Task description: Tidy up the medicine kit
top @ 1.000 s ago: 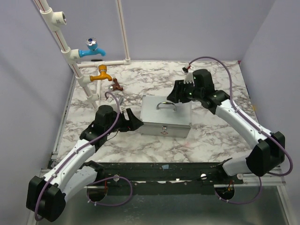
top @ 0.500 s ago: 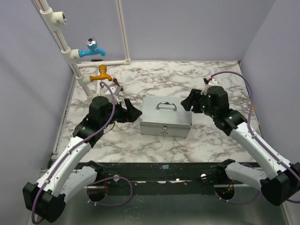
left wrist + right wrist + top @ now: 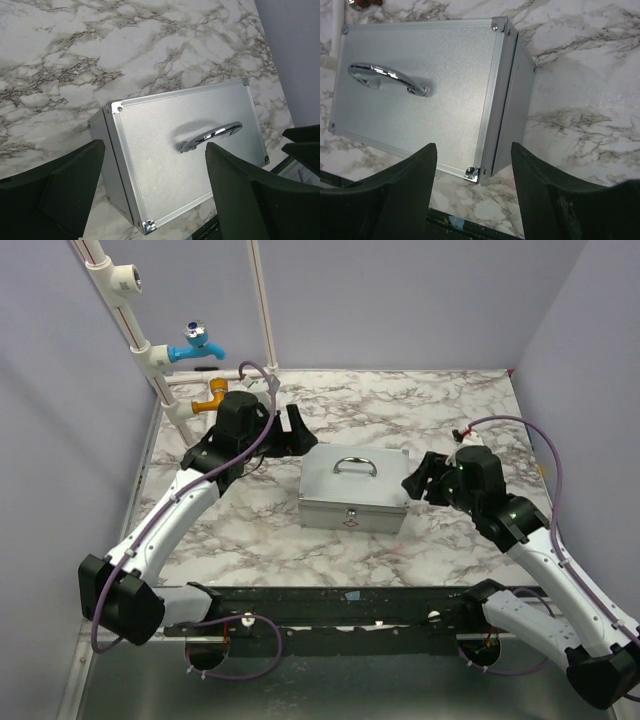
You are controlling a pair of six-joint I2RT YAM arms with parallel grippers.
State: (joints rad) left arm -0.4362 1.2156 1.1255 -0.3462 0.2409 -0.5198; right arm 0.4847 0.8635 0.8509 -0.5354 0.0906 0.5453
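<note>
The medicine kit, a grey metal box with its lid down, stands at the middle of the marble table; its silver handle is on top and its latch faces the near edge. My left gripper hovers open off the box's back left corner. In the left wrist view the lid and handle lie below the open left gripper. My right gripper is open just off the box's right end. The right wrist view shows the box's near right corner under the open right gripper.
White pipes with a blue tap and an orange tap stand at the back left, close behind the left arm. A small brown thing lies beyond the box. Walls close three sides; a black rail runs along the near edge.
The left arm swung from the box's left side to its back left corner. The right arm came from over the box's lid to its right end. Both jaws widened a little.
</note>
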